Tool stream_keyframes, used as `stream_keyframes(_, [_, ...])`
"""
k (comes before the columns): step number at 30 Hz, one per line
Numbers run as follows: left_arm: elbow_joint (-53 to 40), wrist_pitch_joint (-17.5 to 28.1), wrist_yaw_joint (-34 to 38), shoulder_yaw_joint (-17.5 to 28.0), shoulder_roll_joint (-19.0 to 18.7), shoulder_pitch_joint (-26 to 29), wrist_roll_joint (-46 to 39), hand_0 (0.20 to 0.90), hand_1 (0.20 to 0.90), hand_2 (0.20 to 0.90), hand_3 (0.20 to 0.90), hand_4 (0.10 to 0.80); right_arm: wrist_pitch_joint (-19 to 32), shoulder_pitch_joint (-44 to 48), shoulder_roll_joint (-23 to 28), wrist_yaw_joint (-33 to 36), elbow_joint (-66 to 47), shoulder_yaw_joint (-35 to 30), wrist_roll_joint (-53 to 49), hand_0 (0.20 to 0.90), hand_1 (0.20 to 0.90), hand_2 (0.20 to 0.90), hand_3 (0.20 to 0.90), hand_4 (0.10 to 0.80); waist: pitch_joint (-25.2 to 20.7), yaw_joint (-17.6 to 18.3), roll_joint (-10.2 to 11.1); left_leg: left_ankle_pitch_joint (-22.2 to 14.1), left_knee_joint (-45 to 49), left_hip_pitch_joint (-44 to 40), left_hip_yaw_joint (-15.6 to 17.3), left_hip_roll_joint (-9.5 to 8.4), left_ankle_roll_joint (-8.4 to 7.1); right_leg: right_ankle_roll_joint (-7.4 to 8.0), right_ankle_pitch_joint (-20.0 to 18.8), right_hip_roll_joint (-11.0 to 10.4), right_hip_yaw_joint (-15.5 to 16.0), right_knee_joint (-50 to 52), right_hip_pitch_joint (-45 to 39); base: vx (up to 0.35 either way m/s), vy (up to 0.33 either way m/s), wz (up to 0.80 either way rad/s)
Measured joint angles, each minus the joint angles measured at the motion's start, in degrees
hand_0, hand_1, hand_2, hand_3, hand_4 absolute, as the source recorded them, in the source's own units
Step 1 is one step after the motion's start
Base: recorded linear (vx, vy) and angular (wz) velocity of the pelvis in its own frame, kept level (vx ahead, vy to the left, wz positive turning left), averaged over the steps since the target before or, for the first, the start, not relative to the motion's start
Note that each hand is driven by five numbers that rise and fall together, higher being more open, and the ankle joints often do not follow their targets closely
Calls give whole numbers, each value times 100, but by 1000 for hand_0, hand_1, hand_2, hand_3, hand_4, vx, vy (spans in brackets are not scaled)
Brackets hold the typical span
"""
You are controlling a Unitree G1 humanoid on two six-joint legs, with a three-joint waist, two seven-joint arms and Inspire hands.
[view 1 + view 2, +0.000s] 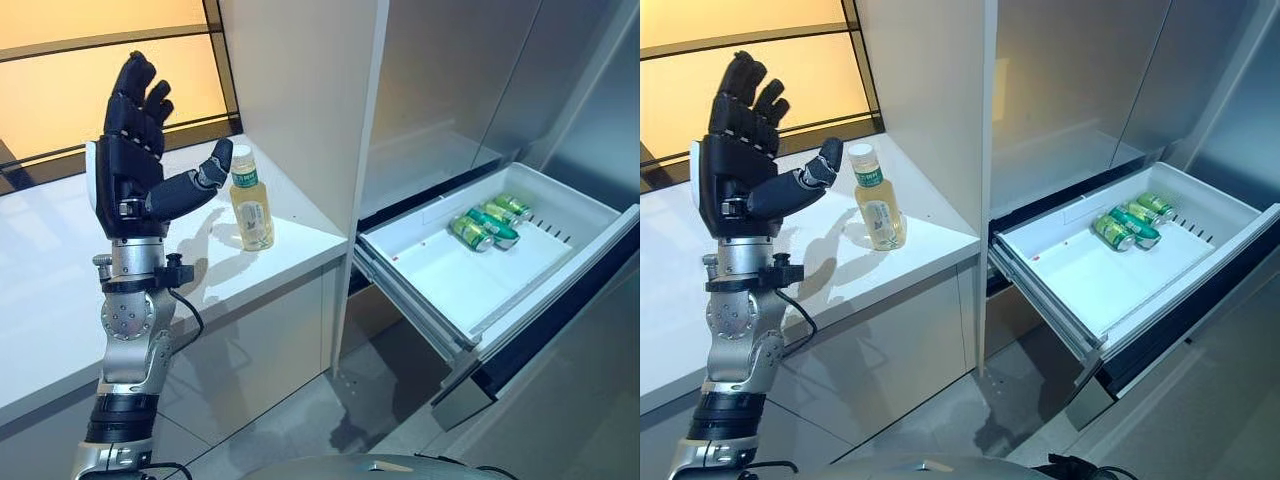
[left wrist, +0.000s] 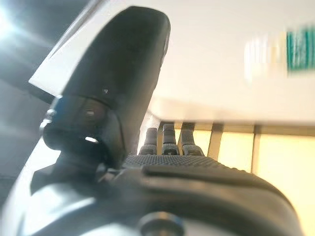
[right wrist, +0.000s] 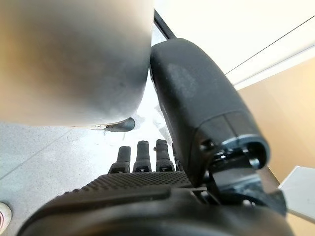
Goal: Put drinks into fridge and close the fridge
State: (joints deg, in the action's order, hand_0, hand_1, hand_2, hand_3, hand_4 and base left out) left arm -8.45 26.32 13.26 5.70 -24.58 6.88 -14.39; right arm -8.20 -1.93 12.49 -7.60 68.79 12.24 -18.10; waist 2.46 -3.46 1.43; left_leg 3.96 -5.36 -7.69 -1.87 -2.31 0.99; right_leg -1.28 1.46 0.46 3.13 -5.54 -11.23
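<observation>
A bottle of pale yellow drink (image 1: 251,210) with a white cap and a green band stands upright on the white counter (image 1: 60,260), close to the white cabinet wall. My left hand (image 1: 135,155) is raised over the counter just left of the bottle, open, fingers up and thumb pointing at the bottle's cap, not touching it. The bottle's green band shows in the left wrist view (image 2: 295,44). The fridge drawer (image 1: 440,270) stands pulled out at the right with green cans (image 1: 490,225) lying at its far end. My right hand (image 3: 147,162) is open and hangs over the floor.
A white cabinet wall (image 1: 300,100) rises right behind the bottle. The steel fridge front (image 1: 600,120) stands above and right of the open drawer. The drawer's near half is bare white. Grey tiled floor (image 1: 300,420) lies below the counter.
</observation>
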Motion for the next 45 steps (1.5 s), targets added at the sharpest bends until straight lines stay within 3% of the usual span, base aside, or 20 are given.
stream_keyframes(4, [145,-135,582,-252,-50,0,229,900,900,900,900,800,22,10,8,-14,-3,1,1,900,900,900,900,800,-35,79,-10,8,1,2,13,-2,6,-2,-3,-1,-16,0,9,1,8,-1])
stream_keyframes(9, [688,-401,717,-395,-53,0,256,900,900,900,900,800,16,14,28,-48,-3,1,5,900,900,900,900,800,-90,148,-76,25,8,-1,46,5,33,-2,-7,6,-69,2,24,4,22,-4])
stream_keyframes(27, [1272,-610,701,-610,-53,1,254,900,900,900,900,800,19,35,75,-133,29,-5,35,900,900,900,900,800,-120,313,-101,16,-2,-62,147,29,24,-2,-8,14,-132,4,-12,2,3,-1])
stream_keyframes(45, [1604,-731,208,-910,-58,3,212,900,900,900,900,800,37,66,73,-174,48,-15,136,900,900,900,900,800,-138,422,-116,-6,-3,-120,297,37,33,1,-10,14,-273,25,-19,7,5,-3])
